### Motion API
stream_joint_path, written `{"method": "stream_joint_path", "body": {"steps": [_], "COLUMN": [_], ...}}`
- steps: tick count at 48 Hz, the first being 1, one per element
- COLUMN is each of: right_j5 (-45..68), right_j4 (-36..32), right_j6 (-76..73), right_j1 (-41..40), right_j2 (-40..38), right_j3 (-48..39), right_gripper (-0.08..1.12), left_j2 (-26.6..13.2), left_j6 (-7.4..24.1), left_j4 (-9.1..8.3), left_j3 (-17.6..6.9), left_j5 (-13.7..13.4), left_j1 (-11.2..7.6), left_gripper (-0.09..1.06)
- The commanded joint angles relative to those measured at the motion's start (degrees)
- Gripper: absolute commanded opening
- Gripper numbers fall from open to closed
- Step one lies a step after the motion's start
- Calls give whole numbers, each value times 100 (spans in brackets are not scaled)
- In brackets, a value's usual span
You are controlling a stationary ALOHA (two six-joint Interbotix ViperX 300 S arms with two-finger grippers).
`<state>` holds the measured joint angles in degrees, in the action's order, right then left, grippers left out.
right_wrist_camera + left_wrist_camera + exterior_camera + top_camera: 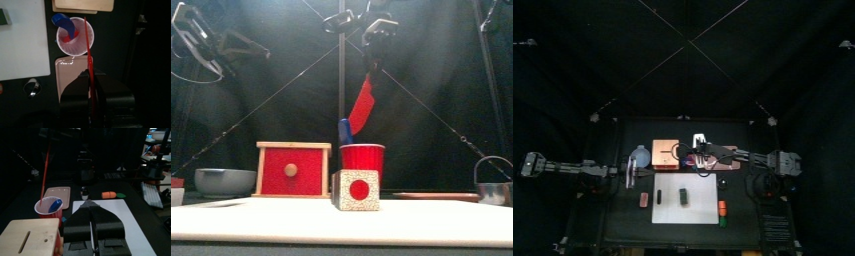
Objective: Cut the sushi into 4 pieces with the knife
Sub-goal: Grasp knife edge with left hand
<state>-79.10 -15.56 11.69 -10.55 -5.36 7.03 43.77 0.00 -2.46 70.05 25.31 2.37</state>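
Right fingers [77, 95] are pinched narrow on the handle end of the red knife [365, 105]. The blade hangs straight down over the red cup [362, 157], close beside the blue knife [345, 130]. The tip looks just above the rim, but I can't tell if it's fully clear.

Risks, in order:
- If you traverse before gaining height, the tip could catch the rim or the blue knife and tip the cup toward the pink tray [67, 75].
- The grip is a thin pinch at one end of a long blade. Expect it to pivot in the fingers once the edge loads up, so watch blade angle.
- The blade is vertical. It needs to be re-oriented before any cut, and a fast wrist roll could sling it loose.
- The sushi [687, 195] lies loose on the white board [667, 205], front-middle of the surface, with nothing bracing it. Downward pressure may skid it or split the blocks unevenly.

Left fingers [80, 220] are closed together and hold nothing. They sit high by the board's back-left corner, in front of the wooden box [294, 170].

Pose: the right arm comes in from the right edge and reaches past the middle, wrist high and pointing down. The left arm comes in high from the left edge.
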Motion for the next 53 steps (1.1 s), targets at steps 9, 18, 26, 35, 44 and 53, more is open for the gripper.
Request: {"method": "stream_joint_path", "body": {"steps": [9,18,26,35,44,53], "right_j5": [2057,3946,6056,6908,7040,7075], "right_j4": [457,580,896,1125,1125,1143], "right_j6": [-791,-1354,-1371,-1354,-1354,-1371], "right_j1": [185,316,448,527,650,703], "right_j2": [-1336,-2048,-2215,-1916,-1661,-1547], "right_j3": [-1389,-2681,-3823,-4236,-4219,-4236], "right_gripper": [17,17,17,17,17,17], "left_j2": [-9,18,-35,-132,-492,-1028], "left_j6": [9,0,9,-9,9,18], "left_j4": [105,167,185,290,352,272], "left_j3": [-132,-220,-396,-598,-1055,-1459], "left_j5": [334,431,387,-44,-1002,-1441], "left_j1": [26,176,193,123,114,114], "left_gripper": [7,18,54,103,101,100]}}
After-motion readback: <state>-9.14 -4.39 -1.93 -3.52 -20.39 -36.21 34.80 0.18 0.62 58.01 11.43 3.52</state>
